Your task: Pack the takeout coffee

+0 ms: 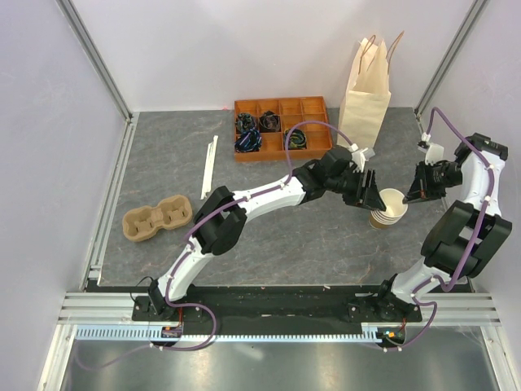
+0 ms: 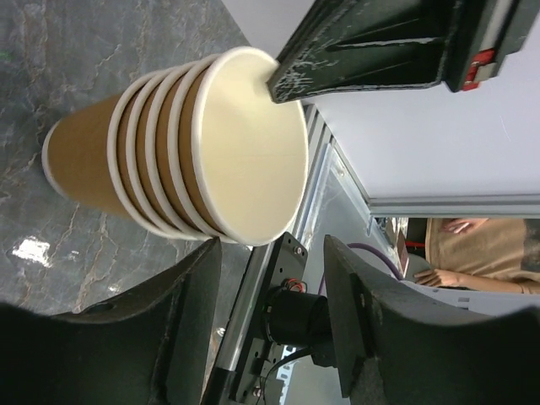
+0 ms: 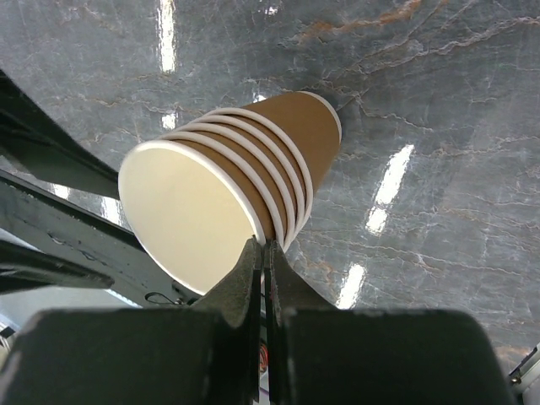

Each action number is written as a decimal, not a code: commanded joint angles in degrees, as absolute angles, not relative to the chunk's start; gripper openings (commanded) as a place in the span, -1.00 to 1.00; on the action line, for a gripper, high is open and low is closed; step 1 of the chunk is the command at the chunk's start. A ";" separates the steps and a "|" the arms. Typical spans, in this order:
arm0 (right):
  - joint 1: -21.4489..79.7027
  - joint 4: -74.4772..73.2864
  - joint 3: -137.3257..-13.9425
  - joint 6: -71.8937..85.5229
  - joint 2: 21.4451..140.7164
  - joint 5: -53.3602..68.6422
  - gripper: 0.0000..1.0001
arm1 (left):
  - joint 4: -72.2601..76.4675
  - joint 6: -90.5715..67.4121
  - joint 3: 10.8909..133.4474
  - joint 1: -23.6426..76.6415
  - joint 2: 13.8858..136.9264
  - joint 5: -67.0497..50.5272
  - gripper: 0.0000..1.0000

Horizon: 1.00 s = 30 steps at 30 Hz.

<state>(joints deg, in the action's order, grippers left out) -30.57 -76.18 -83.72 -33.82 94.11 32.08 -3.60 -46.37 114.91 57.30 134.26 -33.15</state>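
A stack of lidless tan paper cups [image 1: 389, 208] stands on the grey, marble-veined table [image 1: 285, 236], right of centre. The cups are tapered, with matte brown walls, rolled white rims and cream insides. Five rims show, nested.

The left arm stretches low from its near-left base, across to the right. Its left gripper [image 1: 373, 198] is at the stack's left side, and its black fingers [image 2: 190, 329] stand apart, the top rim lying just beyond the gap between them. The right arm folds back on itself at the right edge and points its right gripper [image 1: 409, 195] leftward at the stack. Its two fingers [image 3: 253, 278] are pressed together, their tips at the top cup's rim; whether they pinch the paper cannot be told.

At the far side stand one cream paper bag [image 1: 364, 98], upright with cord handles, and one orange divided tray [image 1: 281, 102] with dark bundled items in four compartments. To the left lie two thin pale sticks [image 1: 210, 163] and one brown moulded-pulp cup carrier [image 1: 156, 218], rough-textured, with two wells showing.

Where the black-lidded takeout coffee is, none of the views shows.
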 commanded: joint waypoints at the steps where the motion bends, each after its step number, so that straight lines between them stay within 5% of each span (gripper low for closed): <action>1: -30.15 -83.76 -83.41 -34.28 92.37 34.80 -1.00 | 1.40 -48.78 113.12 56.78 133.68 -34.71 0.16; 14: -30.15 -83.67 -83.32 -35.24 91.32 33.93 -1.00 | 3.42 -49.57 113.20 56.78 132.98 -36.30 -0.03; 30: -30.15 -83.58 -85.87 -35.07 91.76 33.13 -1.00 | 7.99 -50.18 107.50 56.69 128.76 -36.47 -0.03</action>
